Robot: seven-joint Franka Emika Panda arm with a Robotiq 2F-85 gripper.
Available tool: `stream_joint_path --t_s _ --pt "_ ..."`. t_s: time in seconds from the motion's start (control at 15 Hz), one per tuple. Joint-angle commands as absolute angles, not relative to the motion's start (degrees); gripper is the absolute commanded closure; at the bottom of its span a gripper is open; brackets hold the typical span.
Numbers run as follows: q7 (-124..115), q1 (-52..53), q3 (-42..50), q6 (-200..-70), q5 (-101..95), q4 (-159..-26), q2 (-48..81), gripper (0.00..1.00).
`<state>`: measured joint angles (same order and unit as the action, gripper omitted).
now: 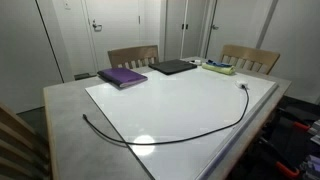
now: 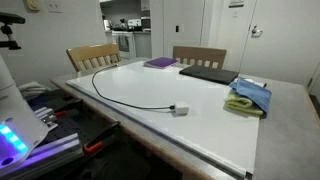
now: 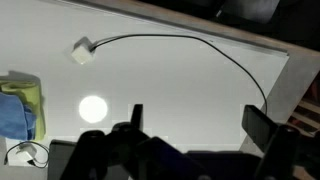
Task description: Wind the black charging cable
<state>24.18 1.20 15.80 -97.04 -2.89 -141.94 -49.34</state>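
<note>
One black charging cable (image 3: 150,37) lies uncoiled in a long loose curve across the white desk (image 1: 180,100), its pale plug end near one blue-and-green cloth pile (image 2: 250,97). One black laptop (image 1: 173,67) and one purple book (image 1: 122,77) sit at the far edge, in front of two chairs (image 1: 133,55). The hand (image 3: 200,135) hovers above the desk facing down, released, with its fingers spread wide and nothing between them, clear of the cable.

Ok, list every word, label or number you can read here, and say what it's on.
None can be read.
The purple book and the black laptop show no legible marks at this size.
The white plug on the black charging cable is too blurred to tell.
</note>
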Motion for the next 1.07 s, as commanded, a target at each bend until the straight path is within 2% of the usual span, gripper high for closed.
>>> stream_joint_path --t_s 0.0,0.53,1.0 --pt "24.5 0.6 15.4 -96.9 -2.5 -141.8 -49.1 0.0" --pt "24.3 1.1 15.0 -97.6 -2.3 -141.7 -48.2 0.0" --pt "25.1 5.8 11.4 -101.1 -1.6 -140.2 -41.1 0.0"
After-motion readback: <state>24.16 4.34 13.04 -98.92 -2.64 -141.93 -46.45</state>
